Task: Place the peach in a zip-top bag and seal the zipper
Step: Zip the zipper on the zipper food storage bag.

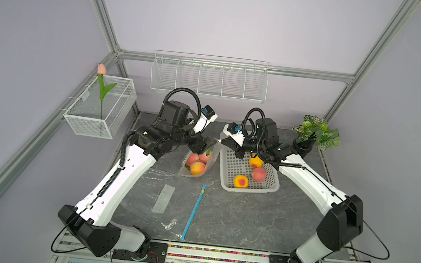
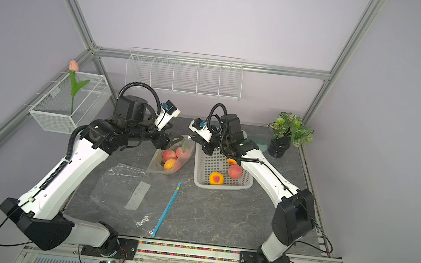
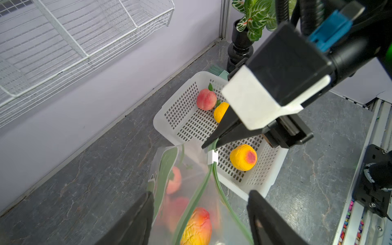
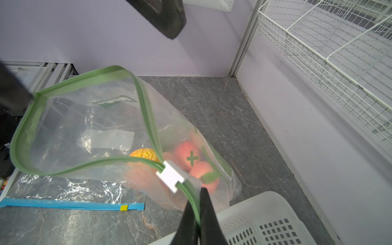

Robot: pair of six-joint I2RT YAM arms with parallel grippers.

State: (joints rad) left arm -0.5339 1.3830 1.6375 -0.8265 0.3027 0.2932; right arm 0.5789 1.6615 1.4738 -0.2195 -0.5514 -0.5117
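We count six peaches [image 1: 258, 174]: three in the green-zippered bag [image 4: 89, 78] and three in the plastic basket [image 1: 228, 164]. There are two bags, the blue-zippered bag [image 1: 163, 198] lying flat by the desk's front edge. We also count one wire rack [image 1: 209, 78], one mesh bin [image 1: 100, 107], one plant [image 1: 316, 131] and one tulip [image 1: 102, 69].

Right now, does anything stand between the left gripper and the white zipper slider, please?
Nothing visible does. Only the open green zipper track of the clear zip-top bag runs between the left gripper and the white plastic slider, beside the right gripper.
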